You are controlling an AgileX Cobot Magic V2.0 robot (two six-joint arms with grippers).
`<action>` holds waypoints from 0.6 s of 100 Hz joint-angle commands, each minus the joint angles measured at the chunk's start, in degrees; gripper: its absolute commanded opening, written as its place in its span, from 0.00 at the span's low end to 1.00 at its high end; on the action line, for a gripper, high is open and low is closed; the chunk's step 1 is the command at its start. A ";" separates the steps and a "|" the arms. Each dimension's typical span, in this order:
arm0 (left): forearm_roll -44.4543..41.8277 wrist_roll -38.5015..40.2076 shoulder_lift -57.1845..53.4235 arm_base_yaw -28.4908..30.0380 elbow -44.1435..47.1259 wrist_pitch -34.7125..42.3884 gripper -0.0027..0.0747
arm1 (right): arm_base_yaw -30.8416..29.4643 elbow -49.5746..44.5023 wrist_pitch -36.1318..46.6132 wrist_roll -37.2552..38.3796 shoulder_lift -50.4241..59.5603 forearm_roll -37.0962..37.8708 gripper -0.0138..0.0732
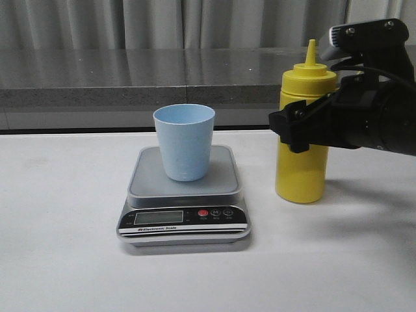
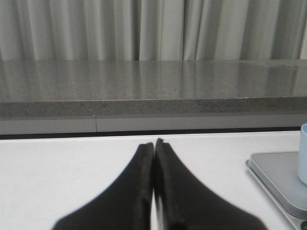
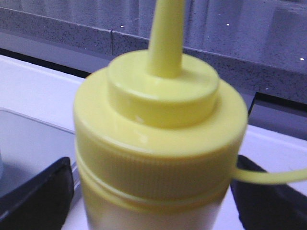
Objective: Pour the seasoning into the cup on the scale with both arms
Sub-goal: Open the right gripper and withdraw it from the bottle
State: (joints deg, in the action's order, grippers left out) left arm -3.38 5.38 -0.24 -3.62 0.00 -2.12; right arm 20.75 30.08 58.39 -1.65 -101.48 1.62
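Yellow seasoning bottle [image 1: 301,146] upright on white table [image 1: 58,214], just beside scale [image 1: 183,198], on the robot's right. Pale blue cup [image 1: 184,142] upright on the scale's grey platform, mouth open, contents not visible. Right gripper [image 1: 292,130] at the bottle's upper body, jaws set to either side below the ribbed cap collar; jaws open, so merely bracketing, not clenched. Left gripper [image 2: 154,189] high over bare table, well apart from the bottle, fingers pressed together on nothing.

Handling, as judged: squeeze-type bottle, thin-walled and yielding, smooth and somewhat slippery; fill level unknown, weight therefore uncertain. Best hold on the body just below the collar, where the wall is likely stiffest; a hard pinch lower down liable to expel contents early. Cup probably light and easily tipped or nudged off the platform.

Front view: whole layout, bottle against scale, display panel with buttons. Right wrist view: seasoning bottle [image 3: 160,139] close up, ribbed collar, nozzle uncapped, thin tether strap trailing to one side, black jaw tips flanking it. Left wrist view: only a corner of scale [image 2: 276,179] and edge of cup [image 2: 302,153]; bottle absent.
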 commanded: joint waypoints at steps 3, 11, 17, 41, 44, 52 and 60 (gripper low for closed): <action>0.26 0.29 -1.64 0.15 2.35 4.68 0.01 | -0.29 -1.27 5.84 -0.56 3.90 -0.77 0.91; 0.26 0.29 -1.64 0.15 2.35 4.68 0.01 | -0.29 -3.34 6.76 -0.56 5.10 -1.62 0.91; 0.26 0.29 -1.64 0.15 2.35 4.68 0.01 | -0.29 -4.82 7.38 -0.56 6.18 -1.93 0.91; 0.26 0.29 -1.64 0.15 2.35 4.68 0.01 | -0.29 -11.15 7.41 -0.56 13.26 -2.29 0.91; 0.26 0.29 -1.64 0.15 2.35 4.68 0.01 | -0.29 -11.99 7.20 -0.56 14.38 -2.47 0.91; 0.26 0.29 -1.64 0.15 2.35 4.68 0.01 | -0.29 -14.37 5.96 -0.56 18.16 -4.09 0.91; 0.26 0.29 -1.64 0.15 2.35 4.68 0.01 | -0.29 -16.20 3.93 -0.56 22.17 -6.29 0.91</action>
State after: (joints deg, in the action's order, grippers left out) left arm -3.38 5.38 -0.24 -3.62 0.00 -2.12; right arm 20.75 14.78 59.81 -1.65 -84.94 -2.45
